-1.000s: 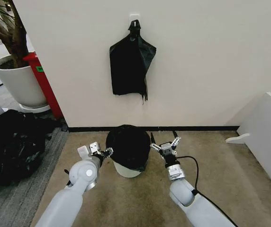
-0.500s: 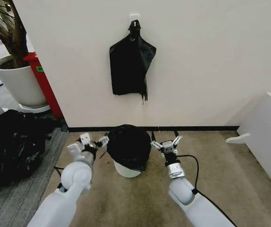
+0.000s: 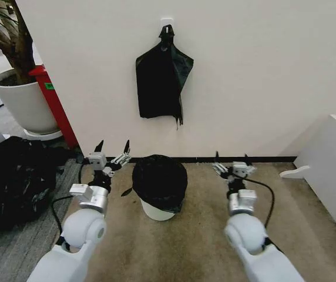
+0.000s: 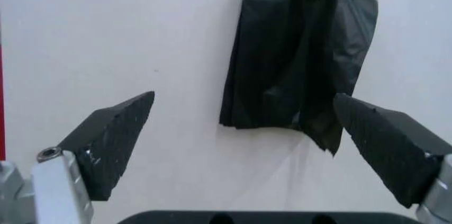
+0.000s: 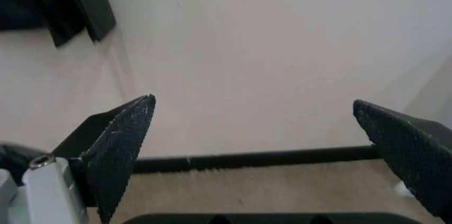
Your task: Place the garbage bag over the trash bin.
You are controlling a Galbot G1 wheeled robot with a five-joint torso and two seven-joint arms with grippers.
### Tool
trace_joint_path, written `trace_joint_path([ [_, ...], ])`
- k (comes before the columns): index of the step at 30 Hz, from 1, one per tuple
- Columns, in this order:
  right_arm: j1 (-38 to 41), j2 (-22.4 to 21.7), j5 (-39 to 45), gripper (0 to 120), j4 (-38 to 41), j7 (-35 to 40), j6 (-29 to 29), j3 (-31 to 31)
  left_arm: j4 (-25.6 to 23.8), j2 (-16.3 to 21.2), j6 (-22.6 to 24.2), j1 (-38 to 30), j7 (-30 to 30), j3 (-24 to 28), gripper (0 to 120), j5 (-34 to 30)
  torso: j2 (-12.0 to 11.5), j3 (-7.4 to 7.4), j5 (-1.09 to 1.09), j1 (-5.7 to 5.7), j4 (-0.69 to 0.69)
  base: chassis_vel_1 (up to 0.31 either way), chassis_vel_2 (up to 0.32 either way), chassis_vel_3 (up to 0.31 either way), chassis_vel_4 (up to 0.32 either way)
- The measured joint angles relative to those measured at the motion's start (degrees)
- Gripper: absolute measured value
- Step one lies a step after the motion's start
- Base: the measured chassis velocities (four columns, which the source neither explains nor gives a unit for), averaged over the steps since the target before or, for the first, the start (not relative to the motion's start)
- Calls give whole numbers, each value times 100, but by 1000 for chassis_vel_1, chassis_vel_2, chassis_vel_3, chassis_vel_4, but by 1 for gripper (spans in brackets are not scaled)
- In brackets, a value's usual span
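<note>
Where draped, garbage bag (image 3: 159,180) glossy black.

At the centre of the frame the trash bin (image 3: 157,209) stands on the carpet near the wall, its top covered by the garbage bag (image 3: 159,181), whose black film hangs down over the rim. The left pincer (image 3: 113,151) sits left of the bin with fingers spread, apart from the bag. The right pincer (image 3: 231,164) sits right of the bin, also spread and empty. A black bundle of bags (image 3: 160,83) hangs from a wall hook (image 3: 167,24) above. A plant pot (image 3: 20,101) stands at upper left.
</note>
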Motion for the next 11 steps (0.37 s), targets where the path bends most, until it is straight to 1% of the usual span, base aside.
trace_joint_path([
  [1,-50,-40,-12,100,26,-161,16,91,-12,-16,9,23,35,-24,100,-5,0,0,0,0,0,0,0,0,0],
  [2,-174,-125,-36,100,79,-620,128,310,-40,-75,45,92,142,-105,100,-19,0,0,-1,0,0,0,0,0,0],
  [3,-200,-140,-34,100,88,-740,176,357,-45,-87,52,105,161,-123,100,-21,0,0,-1,0,0,0,0,0,0],
  [4,-286,-184,16,100,90,-1223,481,525,-72,-126,80,161,220,-184,100,-28,0,0,-1,0,-1,0,0,0,0],
  [5,-344,-197,36,100,5,-1736,975,685,-106,-177,107,220,270,-218,100,-33,0,0,-1,0,1,0,0,0,0],
  [6,-367,-197,47,100,-54,-1937,1212,743,-131,-209,109,252,289,-224,100,-31,0,0,-1,0,2,0,0,0,0],
  [7,-367,-197,47,100,-54,-1937,1212,743,-131,-209,109,252,289,-224,100,-31,0,0,-1,0,2,0,0,0,0],
  [8,-401,-187,107,100,-137,-2168,1582,798,-158,-252,68,292,302,-219,100,-27,0,1,0,0,1,0,0,0,0],
  [9,-425,-171,165,100,-182,-2230,1776,804,-165,-285,-58,327,306,-196,100,-27,0,0,1,0,1,0,0,0,0],
  [11,-488,-110,325,100,-282,-2104,2311,698,-167,-378,-244,404,345,-148,100,44,0,0,0,0,0,0,0,0,0],
])
